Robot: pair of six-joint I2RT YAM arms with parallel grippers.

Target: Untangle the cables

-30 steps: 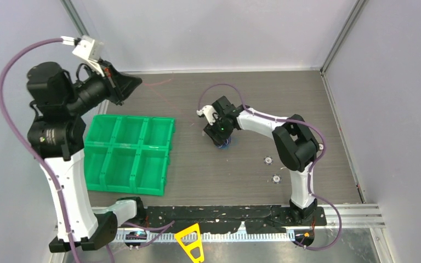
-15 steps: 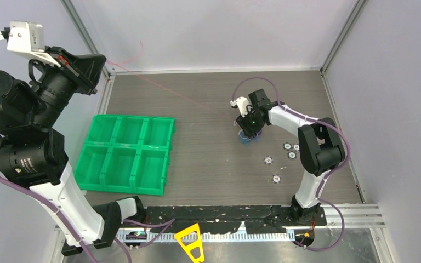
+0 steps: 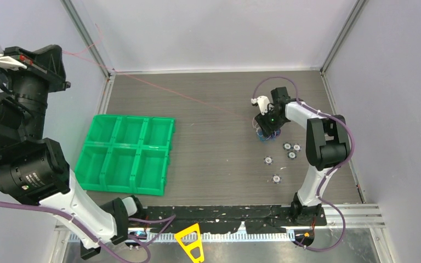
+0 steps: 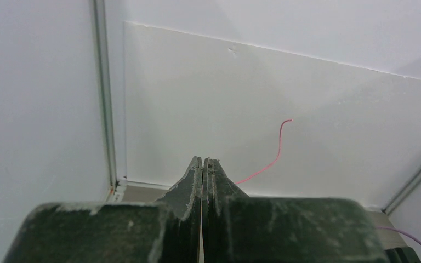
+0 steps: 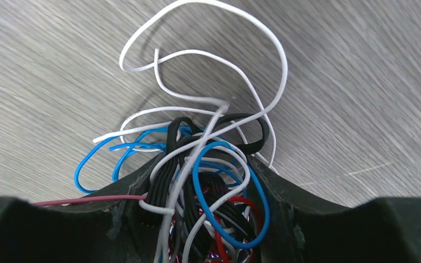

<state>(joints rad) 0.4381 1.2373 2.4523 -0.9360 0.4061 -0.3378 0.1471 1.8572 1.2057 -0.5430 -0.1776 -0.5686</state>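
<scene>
right wrist: cables [image 5: 208,181] between fingers [image 5: 115,219] | top: red strand [image 3: 186,95] taut

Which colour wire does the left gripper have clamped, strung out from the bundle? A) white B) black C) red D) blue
C: the left gripper is shut on a thin red wire, which in the top view runs in a straight line to the bundle held in the right gripper.
</scene>
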